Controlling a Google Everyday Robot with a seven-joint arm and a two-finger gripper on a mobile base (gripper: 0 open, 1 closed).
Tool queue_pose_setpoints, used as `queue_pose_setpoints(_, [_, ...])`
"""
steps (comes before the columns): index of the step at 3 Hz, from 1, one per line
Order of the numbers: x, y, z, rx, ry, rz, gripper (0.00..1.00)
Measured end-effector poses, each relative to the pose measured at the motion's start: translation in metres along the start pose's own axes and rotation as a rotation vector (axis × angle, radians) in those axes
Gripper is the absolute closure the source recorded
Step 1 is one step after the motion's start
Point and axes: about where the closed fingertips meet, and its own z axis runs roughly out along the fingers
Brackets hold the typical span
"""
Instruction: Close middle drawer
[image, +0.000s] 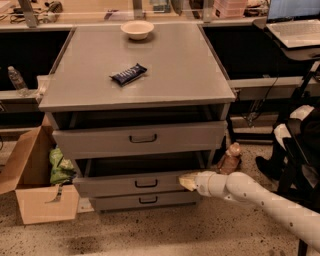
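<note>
Camera view is showing the grey desk (175, 75) from the front and slightly above. The middle drawer (130, 183) is sitting partly pulled out below the desk's front edge, with a dark gap showing above its low front panel. The top drawer (140, 139), with its taller front, is also standing slightly out. The bottom drawer (145, 200) is lying further back than the middle one.

The gripper (187, 181) is pressing against the right end of the middle drawer's front panel, under the desk's front right corner. It is shut. The white arm (265, 200) is reaching in from the lower right across open floor.

A cardboard box (35, 185) is standing close beside the desk's left edge. A small brown bottle (231, 157) is standing near the front right corner, just above the arm. A bowl (137, 29) is resting near the desk's back edge, and a snack bar (128, 74) is lying mid-top.
</note>
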Motion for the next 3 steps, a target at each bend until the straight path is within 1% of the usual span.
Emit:
queue_pose_setpoints(2, [0.001, -0.014, 0.011, 0.013, 0.0, 0.012, 1.0])
queue_pose_setpoints(3, [0.0, -0.017, 0.013, 0.017, -0.003, 0.012, 1.0])
